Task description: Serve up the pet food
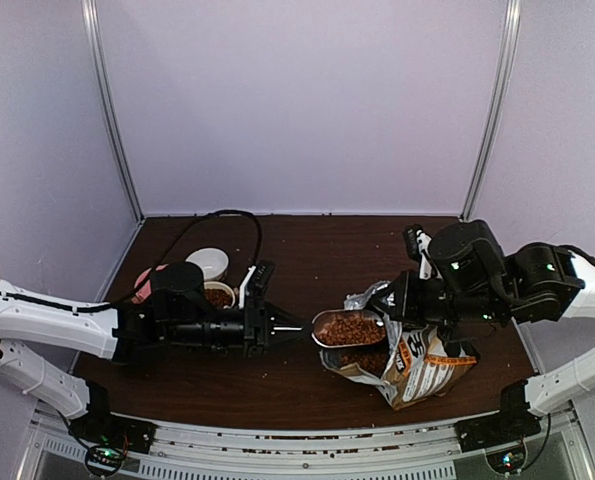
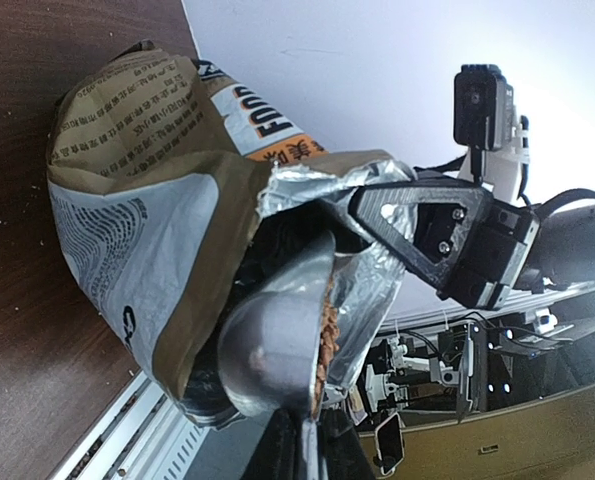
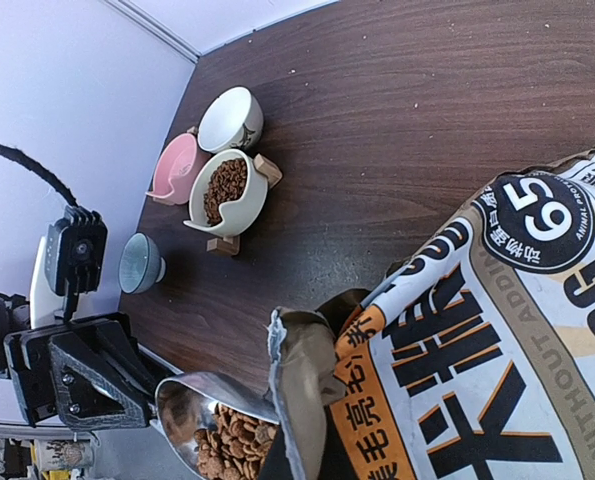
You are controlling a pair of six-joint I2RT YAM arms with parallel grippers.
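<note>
My left gripper (image 1: 289, 328) is shut on the handle of a silver metal scoop (image 1: 345, 326) and holds it level at the mouth of the brown-and-white paper bag (image 1: 422, 362). The scoop is full of reddish-brown kibble (image 1: 351, 326). In the left wrist view my fingers (image 2: 277, 455) clamp the handle under the scoop bowl (image 2: 272, 345), with kibble (image 2: 325, 335) along its rim. My right gripper (image 1: 402, 300) is shut on the bag's torn foil rim (image 2: 377, 185) and holds it open. The right wrist view shows the bag (image 3: 507, 330), the scoop (image 3: 189, 400) and its kibble (image 3: 232, 440).
At the back left stand a cream bowl on a wooden stand (image 3: 245, 205) holding kibble (image 3: 225, 188), a white bowl (image 3: 229, 118), a pink bowl (image 3: 177, 165) and a blue-grey bowl (image 3: 140, 263). Purple walls enclose the dark wooden table (image 1: 317, 250). A black cable (image 1: 222, 215) loops over the bowls.
</note>
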